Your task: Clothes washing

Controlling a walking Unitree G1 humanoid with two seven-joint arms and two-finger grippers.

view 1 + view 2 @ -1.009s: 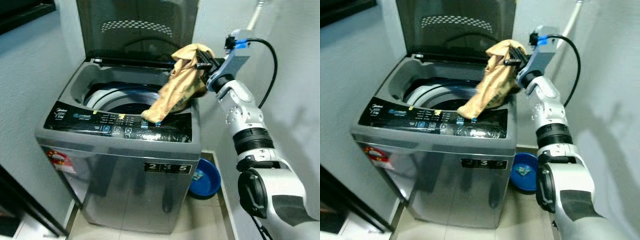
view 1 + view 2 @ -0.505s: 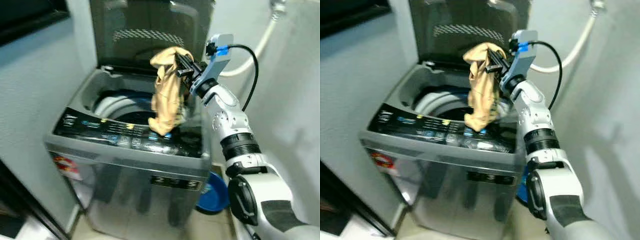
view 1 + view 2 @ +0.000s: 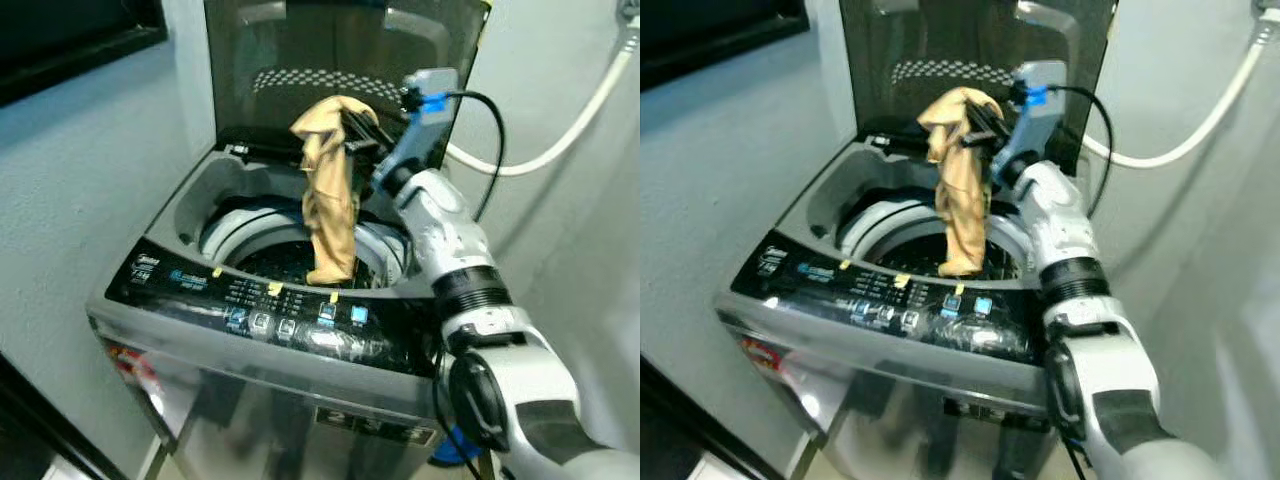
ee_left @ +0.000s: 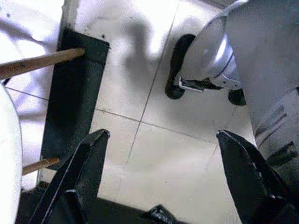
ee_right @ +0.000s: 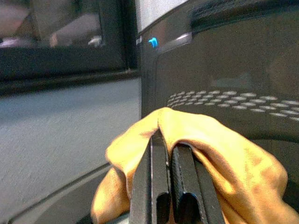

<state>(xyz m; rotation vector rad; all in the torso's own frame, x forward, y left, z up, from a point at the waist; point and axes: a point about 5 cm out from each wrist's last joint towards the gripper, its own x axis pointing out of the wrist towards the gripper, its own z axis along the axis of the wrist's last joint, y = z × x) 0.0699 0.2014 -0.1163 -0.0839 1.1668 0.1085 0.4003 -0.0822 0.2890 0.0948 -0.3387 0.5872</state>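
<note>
White hose [image 3: 560,150] on grey wall (right side), tiled floor [image 4: 154,154]

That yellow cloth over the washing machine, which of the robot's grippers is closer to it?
The right. The right gripper is shut on the yellow cloth, holding it above the washing machine drum. The left gripper hangs open low over the tiled floor.

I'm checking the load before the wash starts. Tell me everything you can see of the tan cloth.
The cloth is a tan, soft, crumpled piece of fabric with no pattern showing. Its top is bunched and pinched between the closed black fingers of the right gripper, in front of the washing machine's raised lid. From there it hangs straight down in a narrow twisted strip, with its lower end dangling over the open drum, just behind the control panel. Whether the tip touches the drum rim cannot be told.
</note>
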